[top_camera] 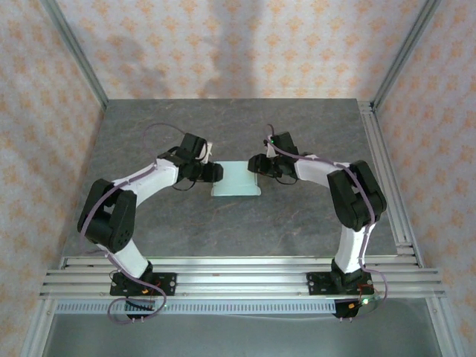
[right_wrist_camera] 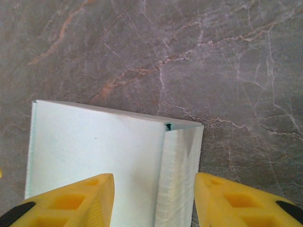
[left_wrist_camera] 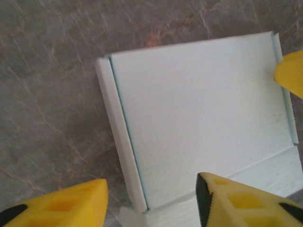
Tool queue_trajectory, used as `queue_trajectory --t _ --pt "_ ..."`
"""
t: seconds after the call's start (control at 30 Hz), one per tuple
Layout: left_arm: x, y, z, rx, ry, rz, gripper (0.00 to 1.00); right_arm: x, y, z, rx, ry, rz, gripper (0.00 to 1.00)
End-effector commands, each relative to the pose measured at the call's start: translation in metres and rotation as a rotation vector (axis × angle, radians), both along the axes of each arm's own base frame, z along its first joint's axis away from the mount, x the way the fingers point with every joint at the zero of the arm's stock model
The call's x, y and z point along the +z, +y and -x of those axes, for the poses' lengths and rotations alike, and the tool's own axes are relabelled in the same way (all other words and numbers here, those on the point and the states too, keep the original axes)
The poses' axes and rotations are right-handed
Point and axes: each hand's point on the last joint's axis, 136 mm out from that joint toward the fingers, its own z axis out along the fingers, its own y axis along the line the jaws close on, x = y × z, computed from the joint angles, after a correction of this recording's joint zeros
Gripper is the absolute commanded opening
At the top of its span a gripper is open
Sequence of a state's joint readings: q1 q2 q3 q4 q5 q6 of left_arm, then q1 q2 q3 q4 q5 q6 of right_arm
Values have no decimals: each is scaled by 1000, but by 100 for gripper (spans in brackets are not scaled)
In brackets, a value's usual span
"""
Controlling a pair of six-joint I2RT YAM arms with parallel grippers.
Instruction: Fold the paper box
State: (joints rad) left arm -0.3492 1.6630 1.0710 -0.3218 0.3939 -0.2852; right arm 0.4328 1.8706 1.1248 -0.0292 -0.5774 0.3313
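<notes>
— At the middle of the overhead frame, what is that pale thing on the table (top_camera: pixel 312 223)?
— That's the paper box (top_camera: pixel 236 180). It is pale mint-teal card, lying on the grey veined surface between the tips of the two arms.
— Is it folded up at all?
— Partly. From the left wrist camera it is a broad smooth panel across the centre and right of the frame. A narrow strip is turned up along its left edge and a thinner one along its right edge. A crease runs across the lower right, with another band of card below it.
— And from the other wrist?
— The panel sits in the lower left of that frame. A strip along its right side is folded up, shadowed in the crease. A small dark teal notch marks the upper corner where the fold meets the far edge.
— How does the left gripper (left_wrist_camera: pixel 150 179) stand?
— Its jaws are parted, middling wide, astride the box's left strip at the bottom of the frame. Bare table shows between the left finger and the strip, so nothing is pinched.
— The right gripper (right_wrist_camera: pixel 154 176)?
— Parted likewise, about the folded strip. Its left finger is over the panel, well off the fold. Whether its right finger touches the strip's outer edge I cannot tell.
— Anything else?
— One yellow fingertip (left_wrist_camera: pixel 289 75) of the right gripper pokes in at the right edge of the left wrist frame, by the thin right strip.
</notes>
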Motion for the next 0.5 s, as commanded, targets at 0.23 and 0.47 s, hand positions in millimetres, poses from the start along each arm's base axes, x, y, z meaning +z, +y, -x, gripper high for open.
queue_trajectory --t 0.23,0.47 --pt "-15 -2 -15 24 25 62 28 20 -6 4 -4 -56 -29 49" --pt "-29 1 -14 28 58 35 21 21 -10 5 -9 -59 -22 49"
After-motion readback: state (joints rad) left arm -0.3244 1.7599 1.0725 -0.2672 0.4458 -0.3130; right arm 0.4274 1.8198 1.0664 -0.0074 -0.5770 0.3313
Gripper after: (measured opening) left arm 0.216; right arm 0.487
